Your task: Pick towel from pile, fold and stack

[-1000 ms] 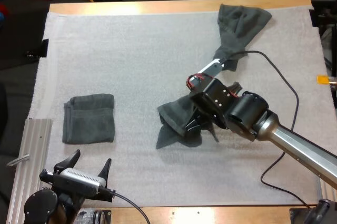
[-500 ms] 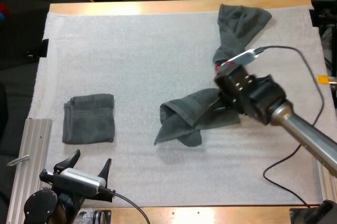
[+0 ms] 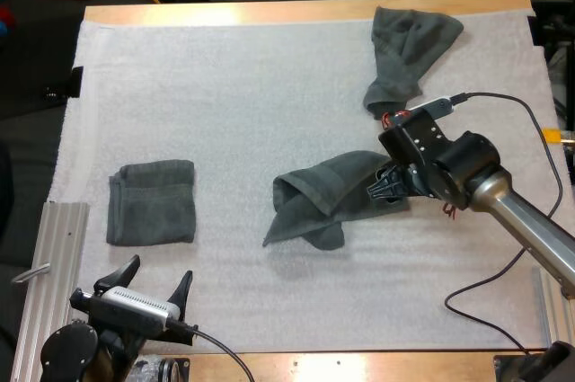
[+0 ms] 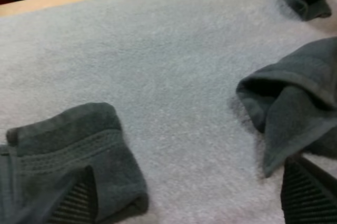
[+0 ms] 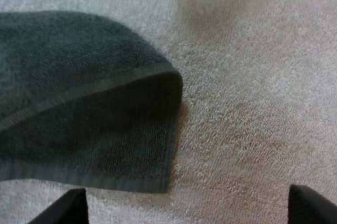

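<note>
A loosely spread grey-green towel (image 3: 325, 197) lies mid-mat, one end folded over itself. My right gripper (image 3: 388, 186) hangs over its right end, open; in the right wrist view the towel's hemmed edge (image 5: 105, 129) lies on the mat just ahead of my right gripper (image 5: 184, 211), with nothing between the fingers. A folded towel (image 3: 151, 201) rests at the left. My left gripper (image 3: 154, 284) stands open near the front edge, in front of the folded towel (image 4: 68, 150); the spread towel (image 4: 295, 103) lies off to its side. A crumpled towel (image 3: 409, 48) sits at the far right.
A metal rail (image 3: 45, 274) lies along the mat's left front edge. A black cable (image 3: 490, 247) loops over the mat at the right. Bare mat (image 3: 234, 103) stretches between the folded towel and the far crumpled one.
My right gripper has opened and let go of the middle towel, then drawn back from its centre to its right end. The towel now lies flatter. The left arm has stayed put.
</note>
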